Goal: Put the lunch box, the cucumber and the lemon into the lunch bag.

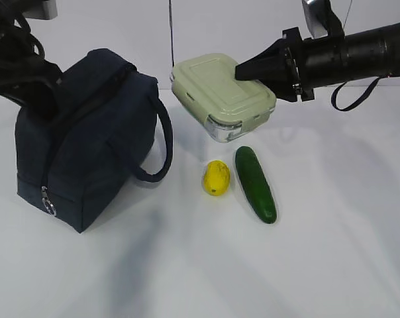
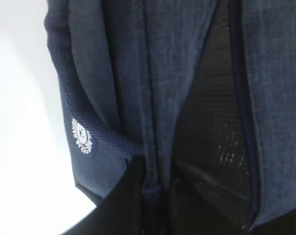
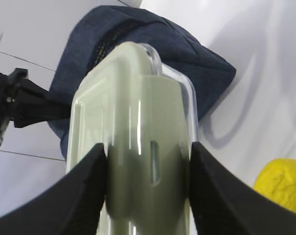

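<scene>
right gripper (image 3: 148, 191): it's clamping the lunch box (image 1: 221, 93) across its thickness, one black finger (image 3: 84, 196) sitting on the lid and one on the base, jaws roughly half spread

lunch box: it's hanging off the table, tilted, at about 12 o'clock from the lemon in the exterior view, with the sage lid facing up toward the camera and the clear base showing along the lower edge

left gripper (image 2: 155, 188): it's pinching the navy fabric right at the edge of the bag's opening, fingers nearly all the way together, so it's got hold of the bag and nothing else

lunch bag (image 1: 87, 139): it's sitting at 9 o'clock of the scene, zipper undone along the top so the dark mesh lining is showing in the left wrist view; one loop handle is drooping off its 3 o'clock side

logo patch (image 2: 82, 136): small white round thing, sitting on the bag's side just under a handle strap

lemon (image 1: 216, 177): it's lying on the white table (image 1: 319, 265) near the middle, well apart from the bag

cucumber (image 1: 255, 183): it's lying just beside the lemon at its 3 o'clock, not touching as far as I can tell, long axis running roughly 11 to 5
</scene>
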